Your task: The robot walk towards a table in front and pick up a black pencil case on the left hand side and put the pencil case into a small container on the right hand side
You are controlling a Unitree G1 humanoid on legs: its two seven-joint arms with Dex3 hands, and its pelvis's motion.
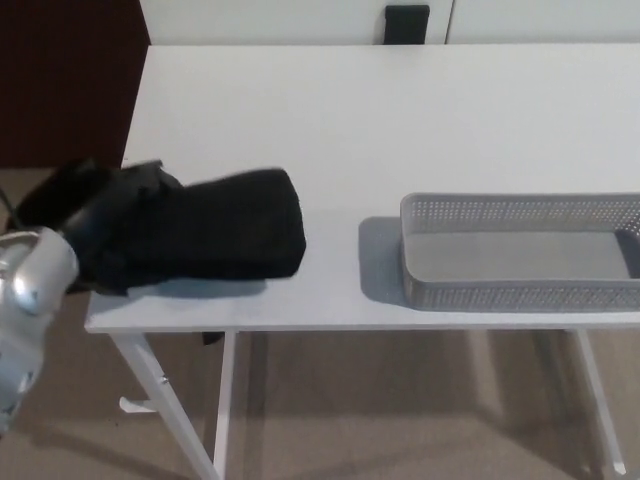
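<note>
The black pencil case (235, 225) is held up above the left part of the white table (400, 110), close to the front edge. My left hand (105, 225) covers its left end, with the fingers wrapped around it; black on black blurs the exact contact. A pale shadow shows under the case's front edge. My silver left forearm (25, 300) comes in at the lower left. The grey mesh container (520, 293) stands on the right near the front edge, with nothing in it. My right hand does not show.
A black object (406, 22) stands against the white wall behind the table. White table legs (165, 400) and beige floor show below the front edge. A dark red surface (60, 80) borders the table's left side.
</note>
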